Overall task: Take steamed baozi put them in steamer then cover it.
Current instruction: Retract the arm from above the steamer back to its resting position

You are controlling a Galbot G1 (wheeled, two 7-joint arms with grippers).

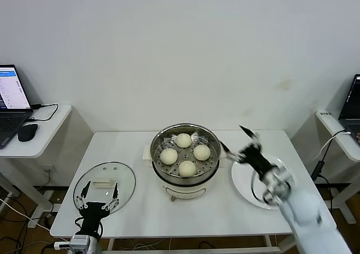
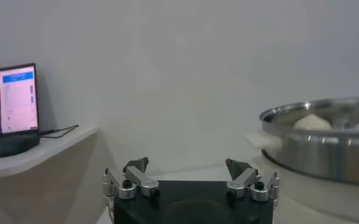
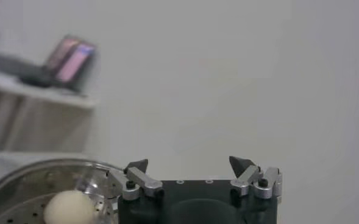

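Observation:
The steamer (image 1: 183, 175), a shiny steel basket on a cream pot base, stands mid-table. Several pale round baozi lie in it, among them one at the back (image 1: 183, 140) and one at the front (image 1: 187, 168). My right gripper (image 1: 233, 138) hangs open and empty just right of the steamer's rim, above the white plate (image 1: 247, 186). In the right wrist view the open gripper (image 3: 189, 164) has the basket (image 3: 21, 182) and one baozi (image 3: 69, 208) beside it. My left gripper (image 1: 99, 195) is open over the near edge of the glass lid (image 1: 105, 181). From the left wrist view its gripper (image 2: 187, 165) looks towards the back wall.
A side table at the left carries a laptop (image 1: 11, 96) and a mouse (image 1: 27, 132). Another laptop (image 1: 353, 102) sits on a table at the right, with a cable hanging down. A white wall stands close behind the table.

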